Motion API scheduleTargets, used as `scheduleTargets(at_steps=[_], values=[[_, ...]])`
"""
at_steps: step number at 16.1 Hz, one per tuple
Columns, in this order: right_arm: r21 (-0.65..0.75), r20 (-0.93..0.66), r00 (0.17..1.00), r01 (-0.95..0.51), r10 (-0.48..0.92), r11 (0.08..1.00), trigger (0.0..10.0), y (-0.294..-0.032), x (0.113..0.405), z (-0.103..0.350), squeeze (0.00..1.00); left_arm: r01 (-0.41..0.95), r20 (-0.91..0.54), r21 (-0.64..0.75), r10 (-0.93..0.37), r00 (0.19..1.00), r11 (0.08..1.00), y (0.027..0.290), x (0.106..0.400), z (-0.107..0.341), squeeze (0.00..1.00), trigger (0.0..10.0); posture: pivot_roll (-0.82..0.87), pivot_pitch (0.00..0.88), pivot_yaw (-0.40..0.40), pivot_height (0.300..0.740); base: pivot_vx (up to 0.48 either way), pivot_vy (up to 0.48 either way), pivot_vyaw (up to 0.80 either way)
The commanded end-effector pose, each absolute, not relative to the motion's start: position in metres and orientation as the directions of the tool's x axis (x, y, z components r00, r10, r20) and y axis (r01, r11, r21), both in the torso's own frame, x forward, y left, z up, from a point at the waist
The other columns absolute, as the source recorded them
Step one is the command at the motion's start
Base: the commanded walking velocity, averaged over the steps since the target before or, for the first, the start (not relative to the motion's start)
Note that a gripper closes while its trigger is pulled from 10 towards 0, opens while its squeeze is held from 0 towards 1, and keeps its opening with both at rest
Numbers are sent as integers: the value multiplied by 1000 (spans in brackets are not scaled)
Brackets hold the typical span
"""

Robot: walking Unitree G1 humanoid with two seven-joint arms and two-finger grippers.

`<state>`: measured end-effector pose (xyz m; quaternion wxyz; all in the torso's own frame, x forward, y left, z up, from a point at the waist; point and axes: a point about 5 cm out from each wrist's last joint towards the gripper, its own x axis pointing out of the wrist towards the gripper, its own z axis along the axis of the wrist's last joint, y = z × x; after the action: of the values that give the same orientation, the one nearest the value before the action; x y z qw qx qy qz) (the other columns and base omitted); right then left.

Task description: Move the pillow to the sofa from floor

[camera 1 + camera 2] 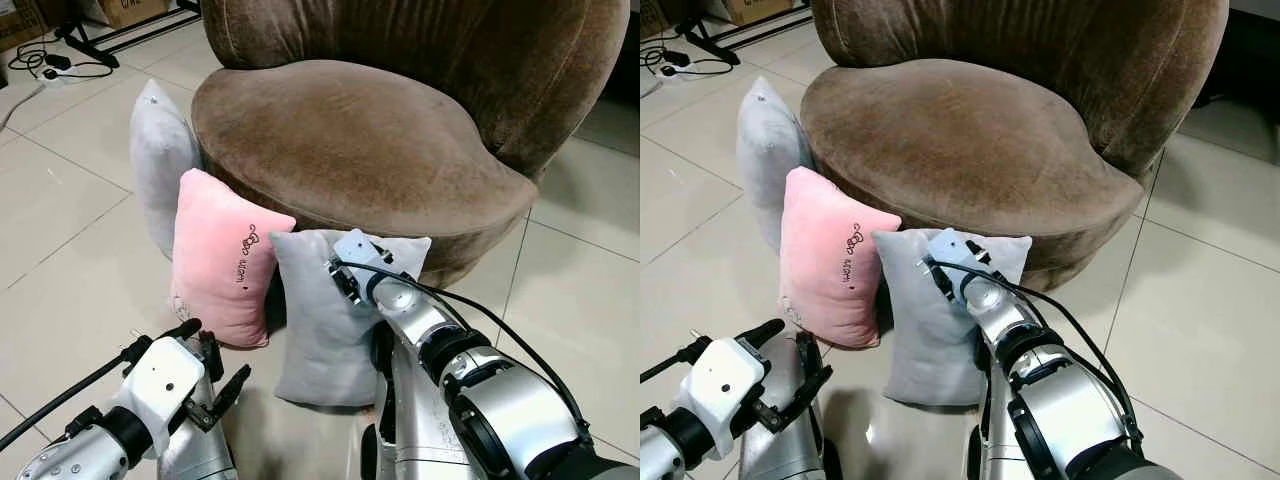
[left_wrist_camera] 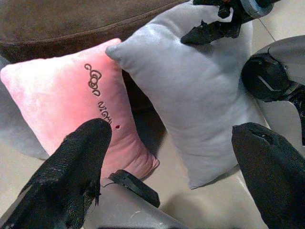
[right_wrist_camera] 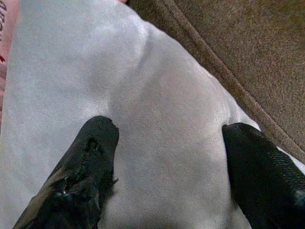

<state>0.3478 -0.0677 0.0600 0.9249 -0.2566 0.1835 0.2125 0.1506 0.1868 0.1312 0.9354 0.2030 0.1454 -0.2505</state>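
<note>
Cables (image 1: 45,62) on tiled floor (image 1: 60,230)

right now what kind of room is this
Probably a living room in a home: a round brown plush sofa chair stands on pale floor tiles, with a pink pillow and two grey pillows leaning against its base.

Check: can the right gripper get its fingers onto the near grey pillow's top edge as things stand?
Probably yes. The right gripper is open right at the top of the near grey pillow, both fingers against the front of the fabric. Nothing lies between them; the pink pillow stands to its side and the sofa behind.
</note>
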Motion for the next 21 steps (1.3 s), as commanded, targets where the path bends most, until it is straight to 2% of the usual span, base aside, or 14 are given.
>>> scheduleTargets(at_steps=[1,11,19,21], values=[[-395,-502,816,-511,286,763,0,-70,341,49,0,542,-381,304,-421,823,784,185,149,133,0,10000,38,143,-37,415,0,0,0],[-378,-505,810,-519,299,767,0,-64,341,50,0,578,-406,281,-451,795,766,184,146,128,0,10000,40,134,-36,415,0,0,0],[-357,-525,803,-509,283,783,0,-69,339,46,0,586,-415,288,-453,789,758,184,145,126,0,10000,45,117,-38,415,0,0,0],[-317,-542,790,-506,285,802,0,-70,336,41,0,586,-415,293,-452,790,755,184,146,125,0,10000,47,106,-37,415,0,0,0]])
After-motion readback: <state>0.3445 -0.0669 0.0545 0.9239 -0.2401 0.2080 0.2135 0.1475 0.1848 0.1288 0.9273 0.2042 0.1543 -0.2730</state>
